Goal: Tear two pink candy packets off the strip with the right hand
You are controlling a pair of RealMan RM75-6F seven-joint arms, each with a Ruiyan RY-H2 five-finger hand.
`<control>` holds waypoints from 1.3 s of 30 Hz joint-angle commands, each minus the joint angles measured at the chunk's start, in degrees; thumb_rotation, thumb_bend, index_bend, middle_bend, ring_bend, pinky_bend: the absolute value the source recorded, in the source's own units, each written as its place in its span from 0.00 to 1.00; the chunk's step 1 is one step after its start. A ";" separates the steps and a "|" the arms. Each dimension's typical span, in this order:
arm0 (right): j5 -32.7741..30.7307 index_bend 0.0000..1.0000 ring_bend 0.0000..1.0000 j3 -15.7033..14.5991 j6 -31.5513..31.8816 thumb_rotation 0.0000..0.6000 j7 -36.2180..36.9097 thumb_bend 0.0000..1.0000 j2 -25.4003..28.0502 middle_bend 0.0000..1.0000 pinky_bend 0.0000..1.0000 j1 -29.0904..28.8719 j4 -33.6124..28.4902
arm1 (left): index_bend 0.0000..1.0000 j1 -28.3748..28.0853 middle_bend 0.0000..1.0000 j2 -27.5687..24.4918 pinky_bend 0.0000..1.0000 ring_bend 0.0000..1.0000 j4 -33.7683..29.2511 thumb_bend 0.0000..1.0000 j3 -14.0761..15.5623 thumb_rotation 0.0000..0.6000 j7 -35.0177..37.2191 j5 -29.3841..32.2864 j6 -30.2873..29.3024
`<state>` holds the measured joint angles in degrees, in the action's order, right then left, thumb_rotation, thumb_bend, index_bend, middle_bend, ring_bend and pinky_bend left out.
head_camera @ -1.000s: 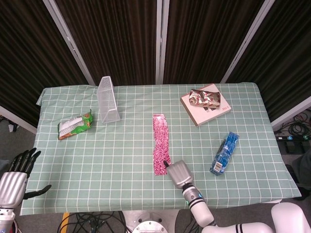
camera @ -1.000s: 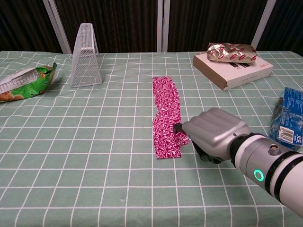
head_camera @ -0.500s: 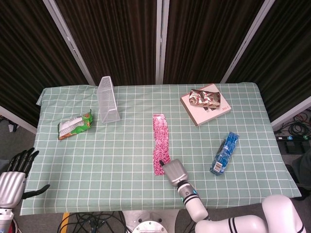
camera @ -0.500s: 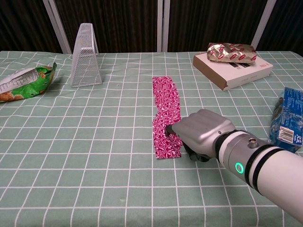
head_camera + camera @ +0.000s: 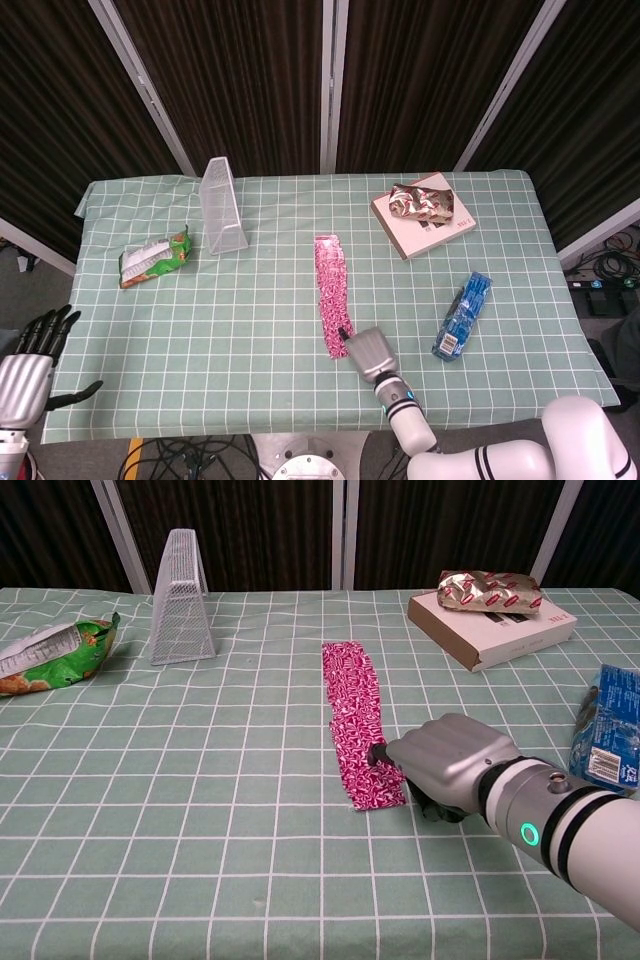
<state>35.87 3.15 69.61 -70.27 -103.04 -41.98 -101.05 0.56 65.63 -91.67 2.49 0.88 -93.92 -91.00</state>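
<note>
The pink candy strip [image 5: 331, 288] [image 5: 357, 712] lies lengthwise on the green checked cloth at mid-table, its near end slanted toward the right. My right hand [image 5: 369, 352] [image 5: 450, 766] sits at that near end with its fingers curled, and presses a dark fingertip down on the strip's right edge. The lowest packets lie just left of the hand. My left hand [image 5: 32, 352] hangs off the table's near left corner, fingers apart and holding nothing; the chest view does not show it.
A white wire-mesh stand [image 5: 223, 205] [image 5: 180, 598] is at the back left, with a green snack bag [image 5: 153, 257] [image 5: 50, 655] further left. A flat box [image 5: 432, 232] [image 5: 500, 635] carrying a crumpled foil packet [image 5: 420, 200] [image 5: 487, 588] sits back right. A blue packet [image 5: 462, 315] [image 5: 608, 730] lies right of my hand.
My right hand first slid left, then back to the right, dragging the strip's near end rightward so the strip now slants. The left hand barely moved.
</note>
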 commanded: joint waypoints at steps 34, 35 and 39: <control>2.09 0.17 0.81 -5.20 1.62 1.00 9.94 1.00 8.70 0.88 0.70 2.56 -0.57 | 0.05 -0.54 0.01 0.34 0.09 0.00 -1.10 0.01 0.08 0.84 -2.21 -0.19 0.92; 2.48 0.17 0.81 -5.21 1.85 1.00 10.22 1.00 8.99 0.88 0.70 2.67 -0.83 | 0.05 -0.56 0.01 0.35 0.09 0.00 -1.11 0.01 0.08 0.84 -2.20 -0.20 0.93; 4.82 0.17 0.81 -5.21 2.88 1.00 11.33 1.00 9.77 0.88 0.70 3.05 -2.11 | 0.05 -0.58 0.01 0.32 0.09 0.00 -1.23 0.01 0.03 0.84 -2.16 -0.34 0.77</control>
<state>39.96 -2.04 72.05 -59.37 -93.61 -39.12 -102.64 -0.01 65.95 -92.91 2.53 -1.29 -94.26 -90.24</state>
